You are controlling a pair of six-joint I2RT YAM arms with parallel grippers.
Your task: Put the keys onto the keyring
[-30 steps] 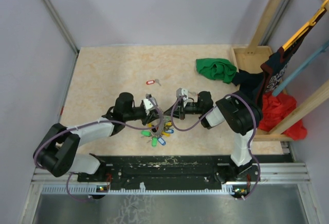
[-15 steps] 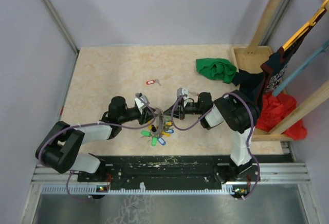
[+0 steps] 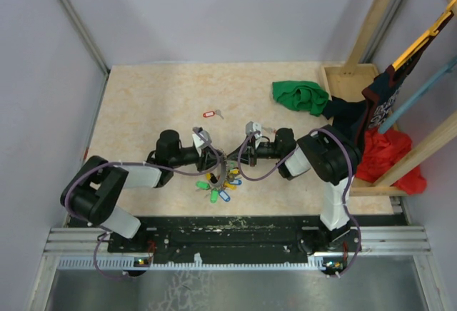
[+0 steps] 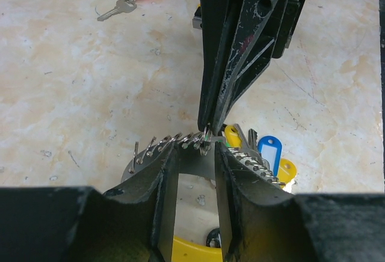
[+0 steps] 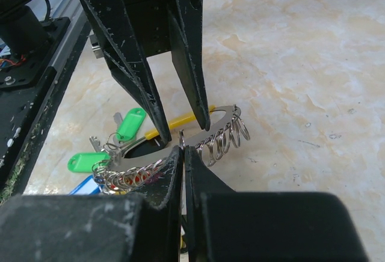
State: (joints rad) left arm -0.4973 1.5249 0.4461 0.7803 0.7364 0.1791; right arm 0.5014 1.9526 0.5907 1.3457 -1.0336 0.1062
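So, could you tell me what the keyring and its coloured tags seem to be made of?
The keyring looks like thin bare metal: grey and shiny, strung with small wire rings. The tags, such as the green tag and blue tag, look like smooth glossy plastic, probably moulded.

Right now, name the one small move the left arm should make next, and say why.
Probably close the left fingers on the large thin grey metal ring. They stand apart on either side of one of its small wire rings, while the right fingers are shut on it close by. A second grip would likely steady the ring for threading.
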